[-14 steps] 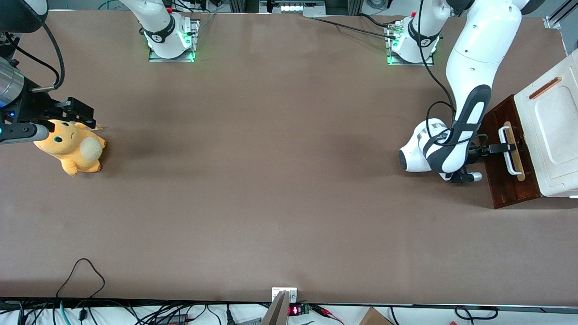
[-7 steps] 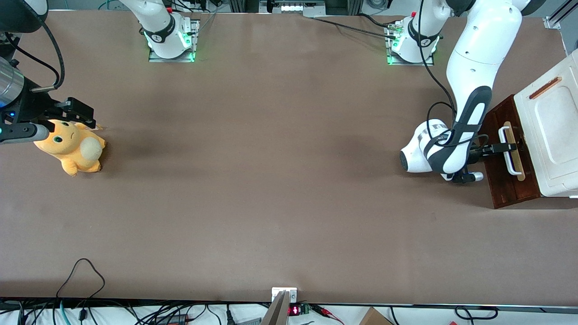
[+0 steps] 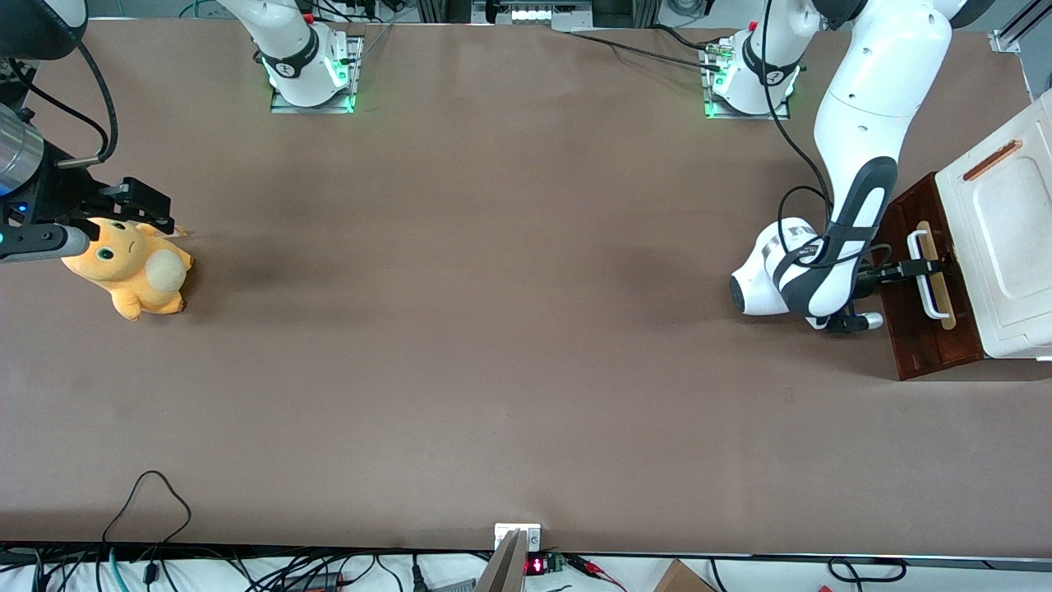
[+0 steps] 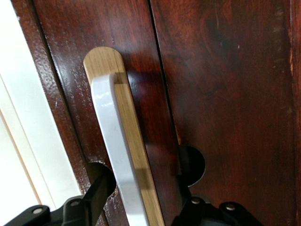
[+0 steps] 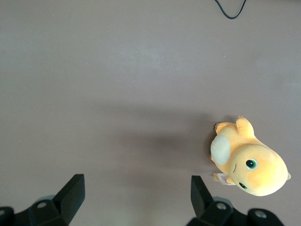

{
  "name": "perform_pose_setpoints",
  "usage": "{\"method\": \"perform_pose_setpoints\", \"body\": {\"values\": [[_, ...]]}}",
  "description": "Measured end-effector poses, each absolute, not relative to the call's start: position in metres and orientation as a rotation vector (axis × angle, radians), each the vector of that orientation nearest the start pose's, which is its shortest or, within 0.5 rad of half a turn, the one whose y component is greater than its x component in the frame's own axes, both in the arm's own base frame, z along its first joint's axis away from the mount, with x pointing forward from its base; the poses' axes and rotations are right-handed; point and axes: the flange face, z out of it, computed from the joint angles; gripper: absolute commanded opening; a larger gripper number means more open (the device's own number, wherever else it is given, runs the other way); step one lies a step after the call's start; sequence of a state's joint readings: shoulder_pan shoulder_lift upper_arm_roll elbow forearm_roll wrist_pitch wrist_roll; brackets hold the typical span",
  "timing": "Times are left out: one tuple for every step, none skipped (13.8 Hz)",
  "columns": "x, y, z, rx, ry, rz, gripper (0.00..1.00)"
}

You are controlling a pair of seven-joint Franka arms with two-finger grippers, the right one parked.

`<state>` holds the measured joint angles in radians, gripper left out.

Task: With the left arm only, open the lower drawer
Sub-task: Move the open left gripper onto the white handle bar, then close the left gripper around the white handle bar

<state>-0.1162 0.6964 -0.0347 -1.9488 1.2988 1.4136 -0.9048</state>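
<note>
The lower drawer (image 3: 914, 337) is a dark reddish-brown front at the working arm's end of the table, under a white boxy top part (image 3: 998, 247). Its white bar handle (image 3: 927, 306) lies on a pale wood strip (image 3: 947, 312). The left arm (image 3: 855, 189) reaches down to it, and its gripper (image 3: 933, 265) is at the handle's middle. In the left wrist view the gripper (image 4: 146, 172) is open, one black finger (image 4: 96, 193) on each side of the handle (image 4: 115, 141), with a gap showing between each finger and the bar. The drawer front (image 4: 225, 94) fills that view.
An orange plush toy (image 3: 131, 267) lies toward the parked arm's end of the table, also seen in the right wrist view (image 5: 249, 162). Two arm bases (image 3: 744, 78) stand at the table's back edge. A black cable loop (image 3: 148, 493) lies near the front edge.
The left arm's wrist and gripper have crept a little closer to the drawer front, deeper around the handle. The drawer itself has not visibly moved.
</note>
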Motion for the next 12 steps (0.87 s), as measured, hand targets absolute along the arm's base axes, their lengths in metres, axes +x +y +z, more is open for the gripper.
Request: {"method": "perform_pose_setpoints", "body": {"values": [[0.5371, 0.0351, 0.1448, -1.588, 0.019, 0.285, 0.6], [0.5371, 0.0351, 0.1448, -1.588, 0.016, 0.283, 0.59], [0.5371, 0.0352, 0.1448, -1.588, 0.015, 0.282, 0.59], [0.5371, 0.0352, 0.1448, -1.587, 0.014, 0.281, 0.57], [0.5371, 0.0352, 0.1449, -1.587, 0.014, 0.281, 0.55], [0.5371, 0.0352, 0.1449, -1.587, 0.013, 0.28, 0.52], [0.5371, 0.0353, 0.1449, -1.587, 0.011, 0.279, 0.51], [0.537, 0.0355, 0.145, -1.586, 0.01, 0.279, 0.49], [0.5369, 0.0358, 0.1452, -1.584, 0.008, 0.279, 0.48], [0.5369, 0.036, 0.1454, -1.583, 0.007, 0.279, 0.47], [0.537, 0.0364, 0.1456, -1.583, 0.005, 0.279, 0.47], [0.5373, 0.0368, 0.1459, -1.582, 0.003, 0.279, 0.46]]}}
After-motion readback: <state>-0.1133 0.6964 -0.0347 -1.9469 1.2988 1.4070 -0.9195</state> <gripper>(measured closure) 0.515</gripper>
